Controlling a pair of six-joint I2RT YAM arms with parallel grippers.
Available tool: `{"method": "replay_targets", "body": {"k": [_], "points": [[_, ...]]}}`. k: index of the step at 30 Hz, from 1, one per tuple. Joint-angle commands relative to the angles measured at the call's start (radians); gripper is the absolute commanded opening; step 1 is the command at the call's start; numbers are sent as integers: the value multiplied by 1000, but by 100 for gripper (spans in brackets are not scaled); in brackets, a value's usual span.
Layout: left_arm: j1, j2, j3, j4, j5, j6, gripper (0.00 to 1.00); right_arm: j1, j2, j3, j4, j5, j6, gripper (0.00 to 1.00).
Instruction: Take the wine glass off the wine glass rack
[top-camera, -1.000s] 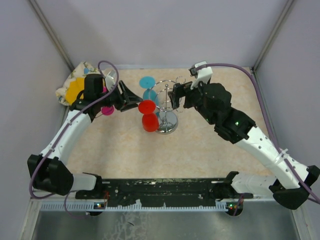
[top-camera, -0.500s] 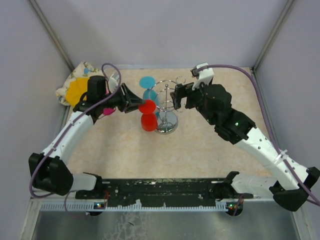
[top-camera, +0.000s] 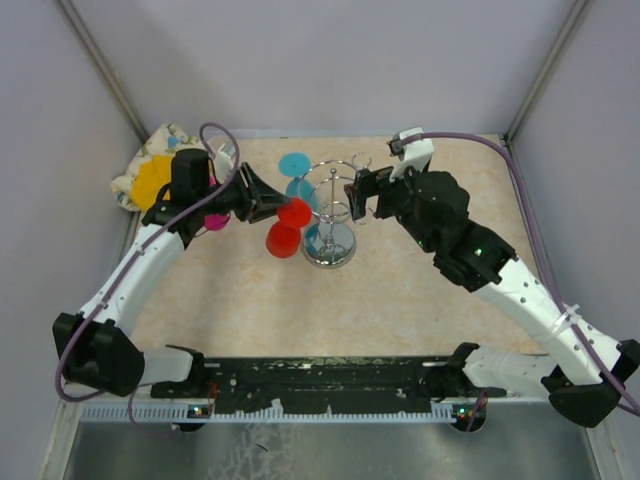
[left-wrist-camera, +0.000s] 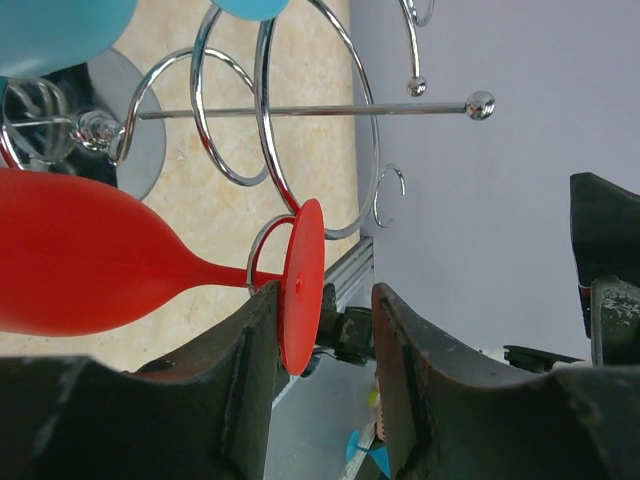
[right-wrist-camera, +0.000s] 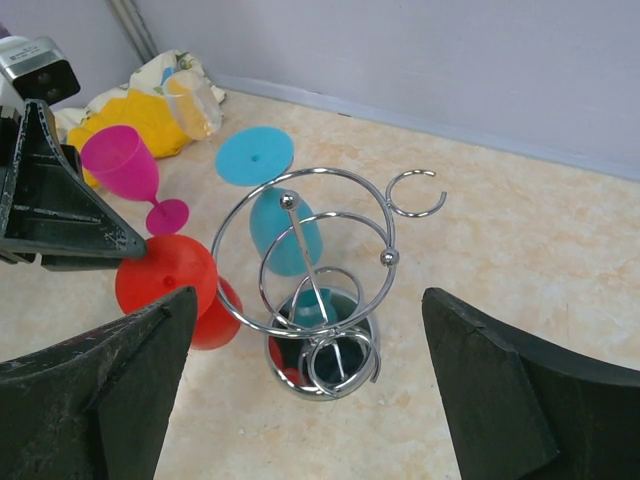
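The chrome wine glass rack (top-camera: 330, 245) stands mid-table, and also shows in the left wrist view (left-wrist-camera: 300, 110) and the right wrist view (right-wrist-camera: 300, 250). A red wine glass (top-camera: 283, 240) hangs by its stem in a loop on the rack's left side, tilted with its bowl swung left. My left gripper (top-camera: 268, 200) is open, and the glass's red foot disc (left-wrist-camera: 300, 285) sits between its fingers, against one finger and apart from the other. A blue wine glass (top-camera: 298, 170) hangs at the rack's back left. My right gripper (top-camera: 356, 195) is open and empty just right of the rack top.
A pink wine glass (top-camera: 213, 220) stands on the table under my left arm. A yellow and patterned cloth bundle (top-camera: 150, 175) with a clear glass (right-wrist-camera: 195, 100) sits at the back left corner. Grey walls close in the back and both sides.
The red glass has tilted: its bowl swung left and away from the rack base while its foot stayed between my left fingers. The right gripper has barely moved.
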Motion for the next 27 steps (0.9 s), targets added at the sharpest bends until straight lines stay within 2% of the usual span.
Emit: {"method": "replay_targets", "body": {"k": [1,8,14,22,24,27], "points": [[-30,-9,24,33,11,-20,47,-11,-24,-4,48,0,1,94],[-56,25,18,44,15,-17,45,-16,-31,-2,47,10,-2,94],[-57,37,21,61,22,-8,18,-21,-42,-8,45,15,-5,94],[-59,51,-1,90,41,-16,6,-25,-47,-16,46,14,-10,94],[-59,49,2,91,43,-13,1,-25,-48,-18,46,13,-12,94],[-59,37,14,88,38,-7,0,-25,-53,-22,47,14,-12,94]]}}
